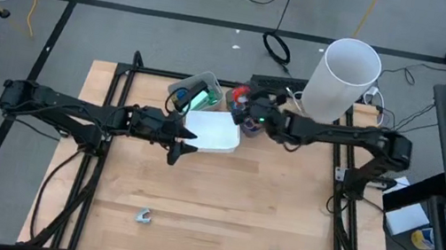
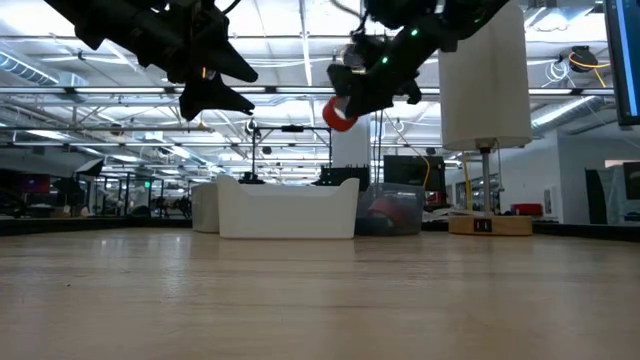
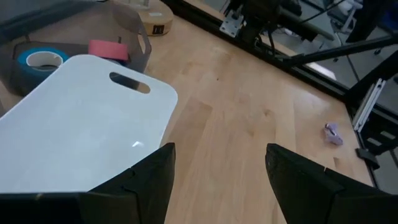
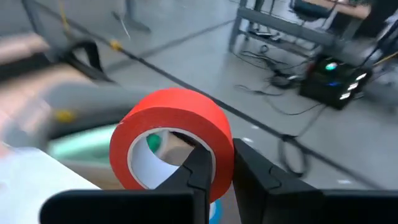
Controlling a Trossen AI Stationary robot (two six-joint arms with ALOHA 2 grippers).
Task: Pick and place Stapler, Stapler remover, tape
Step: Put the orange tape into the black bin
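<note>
Red tape [image 4: 171, 134] is hanging in the air in my right gripper [image 4: 214, 171]; its 2 fingers are pinching the roll's wall, 1 inside the core, so I judge it will not slip. It is hovering just beside the white bin [image 1: 215, 130], near the clear container [image 3: 134, 53], where 1 blue roll [image 3: 41, 59] is lying. My left gripper [image 3: 217, 168] is waiting partly open and empty over the bin's near edge.
</note>
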